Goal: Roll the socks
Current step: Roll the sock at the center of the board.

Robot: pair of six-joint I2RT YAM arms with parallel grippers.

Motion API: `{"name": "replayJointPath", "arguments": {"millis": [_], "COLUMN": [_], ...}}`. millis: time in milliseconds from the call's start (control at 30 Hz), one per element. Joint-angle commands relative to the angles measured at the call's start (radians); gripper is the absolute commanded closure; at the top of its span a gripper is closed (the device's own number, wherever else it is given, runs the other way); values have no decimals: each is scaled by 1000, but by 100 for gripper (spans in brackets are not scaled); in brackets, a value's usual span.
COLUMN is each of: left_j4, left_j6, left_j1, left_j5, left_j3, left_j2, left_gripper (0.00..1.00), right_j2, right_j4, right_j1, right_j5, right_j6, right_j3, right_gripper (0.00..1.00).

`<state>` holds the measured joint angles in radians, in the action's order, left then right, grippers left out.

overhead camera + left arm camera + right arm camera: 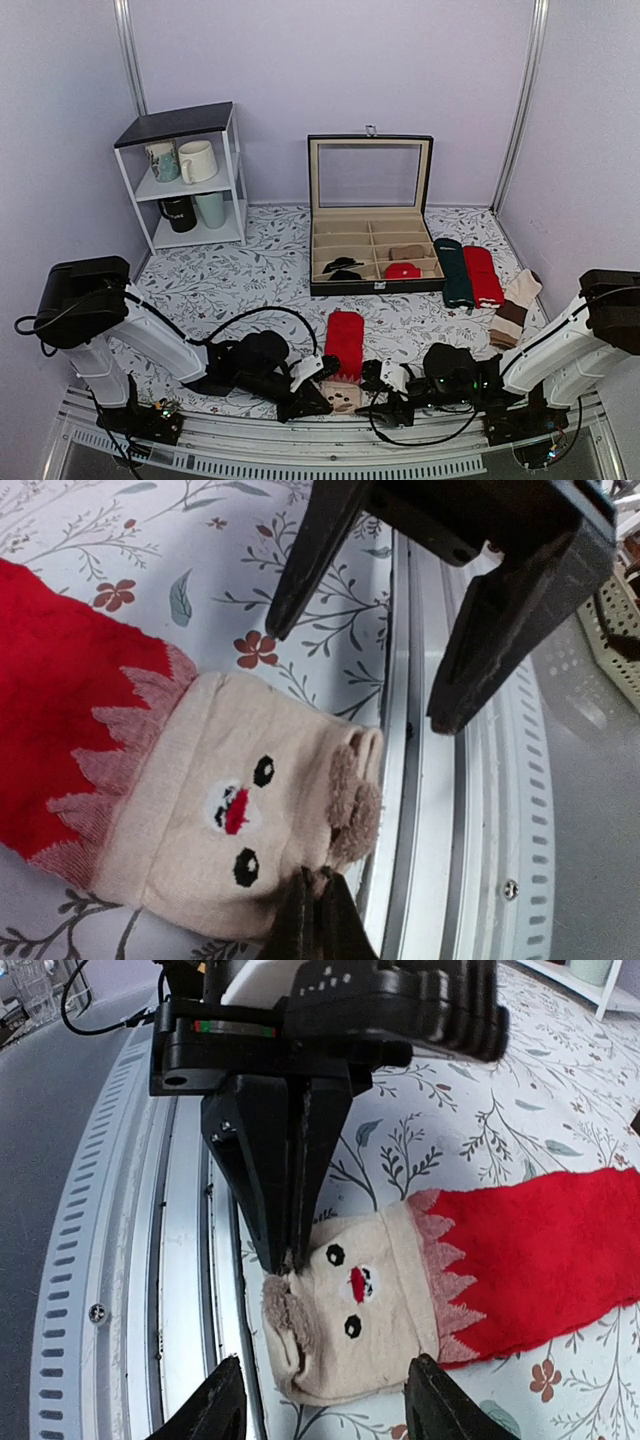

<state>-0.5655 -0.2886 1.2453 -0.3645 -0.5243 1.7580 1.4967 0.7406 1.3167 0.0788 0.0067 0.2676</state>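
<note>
Where red knit ends, the socks turn beige with a face.

I see a robot test booth dressed like a home corner, plain lilac wall panels joined by metal posts, floral-print surface, aluminium rail along my near edge, small white shelf of mugs, open compartment case

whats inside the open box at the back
The box holds dark items front left, a red bundle front right, a tan bundle behind that. Its front wall hides the near compartments' floors.
</note>
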Motion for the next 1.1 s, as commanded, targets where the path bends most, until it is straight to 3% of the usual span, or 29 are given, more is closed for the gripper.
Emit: {"name": "replayJointPath", "arguments": {"millis": [0, 267, 833, 900, 1000, 1067], "left_j4": [155, 152, 138, 138, 145, 157], "left_j6": [-10, -14, -11, -9, -6, 8], "left_j1": [21, 23, 22, 22, 22, 22], "left_j5": [2, 9, -5, -6, 24, 63], "left_j3": [31, 35, 24, 23, 20, 18], "left_j2": [57, 63, 96, 95, 84, 58], "left_gripper": [100, 100, 100, 100, 100, 100], "right_j2": [66, 157, 234, 237, 234, 232], "right_j4": [73, 136, 110, 106, 86, 75], "right_j1": [9, 33, 52, 53, 53, 52], "right_j5": [21, 98, 65, 55, 40, 30], "right_j6": [-89, -46, 59, 73, 103, 138], "right_j3": [47, 75, 71, 69, 70, 64], "right_gripper": [46, 53, 65, 72, 91, 96]}}
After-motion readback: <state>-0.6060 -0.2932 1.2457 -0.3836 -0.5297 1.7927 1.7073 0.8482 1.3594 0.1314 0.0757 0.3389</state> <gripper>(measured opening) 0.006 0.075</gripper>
